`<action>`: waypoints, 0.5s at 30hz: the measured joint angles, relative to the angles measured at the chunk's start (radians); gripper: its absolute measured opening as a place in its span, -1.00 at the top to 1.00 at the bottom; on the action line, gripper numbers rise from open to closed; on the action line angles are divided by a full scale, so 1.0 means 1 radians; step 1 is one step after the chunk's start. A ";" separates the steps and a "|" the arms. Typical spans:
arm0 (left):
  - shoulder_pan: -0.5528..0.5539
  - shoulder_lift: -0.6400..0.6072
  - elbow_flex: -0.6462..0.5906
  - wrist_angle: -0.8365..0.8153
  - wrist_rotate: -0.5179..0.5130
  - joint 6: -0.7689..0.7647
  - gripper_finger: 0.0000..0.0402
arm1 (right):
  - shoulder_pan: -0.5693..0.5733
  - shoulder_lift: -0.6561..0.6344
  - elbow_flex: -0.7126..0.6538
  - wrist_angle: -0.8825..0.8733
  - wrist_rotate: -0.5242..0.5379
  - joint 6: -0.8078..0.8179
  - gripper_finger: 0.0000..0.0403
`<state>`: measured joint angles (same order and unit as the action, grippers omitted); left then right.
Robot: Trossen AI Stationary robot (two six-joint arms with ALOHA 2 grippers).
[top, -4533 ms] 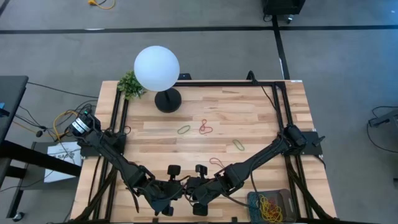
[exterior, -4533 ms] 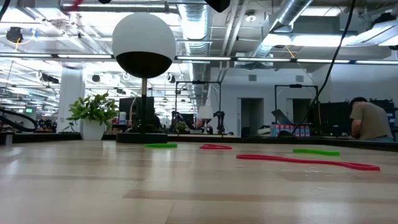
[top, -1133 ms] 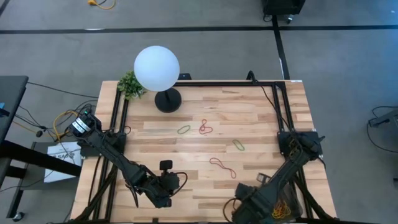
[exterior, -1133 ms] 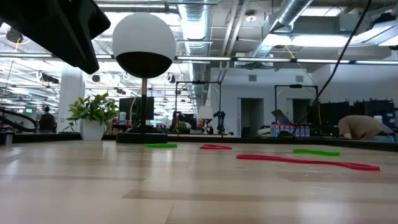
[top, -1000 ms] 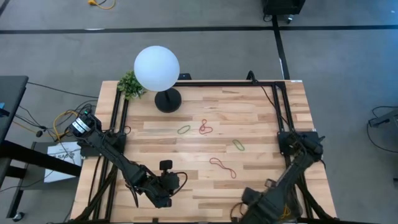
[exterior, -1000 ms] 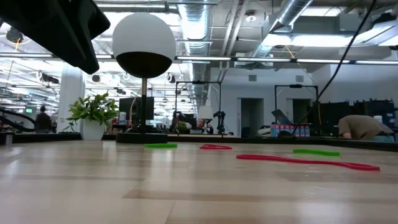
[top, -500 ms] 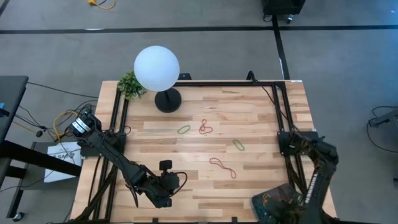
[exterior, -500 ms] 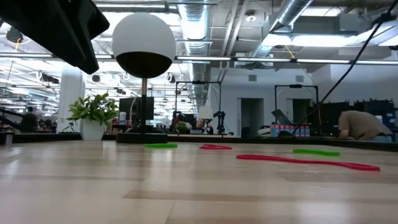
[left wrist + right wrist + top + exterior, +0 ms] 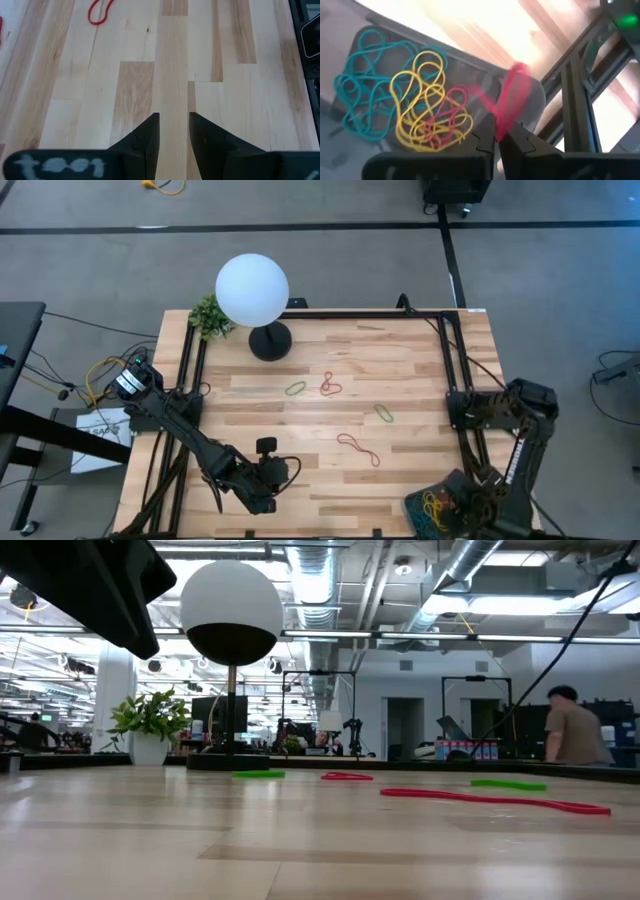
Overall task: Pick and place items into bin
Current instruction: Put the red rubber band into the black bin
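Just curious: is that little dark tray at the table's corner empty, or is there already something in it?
Not empty. The bin already holds a tangle of yellow, teal and red bands, and the right gripper hangs over it, shut on another red band.

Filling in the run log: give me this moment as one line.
right gripper: shut on red band, over bin | left gripper: open, empty, low over table | loose bands on table: four

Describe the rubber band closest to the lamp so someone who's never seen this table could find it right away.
Start at the white globe lamp at the table's far edge. Just past its black base, toward the table's middle, lies a small green rubber band in a plain oval. The red band beside it is twisted into a knot-like loop, and the other red band is longer, nearer the arms.
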<state>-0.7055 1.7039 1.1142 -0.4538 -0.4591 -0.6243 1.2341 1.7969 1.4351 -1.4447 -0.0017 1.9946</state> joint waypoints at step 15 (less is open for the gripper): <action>0.000 0.000 0.000 0.000 -0.024 -0.005 0.52 | -0.088 0.022 -0.033 0.041 -0.146 -0.064 0.66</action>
<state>-0.7055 1.7039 1.1145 -0.4534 -0.4831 -0.6288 1.1456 1.8191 1.4021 -1.4039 -0.1477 1.9308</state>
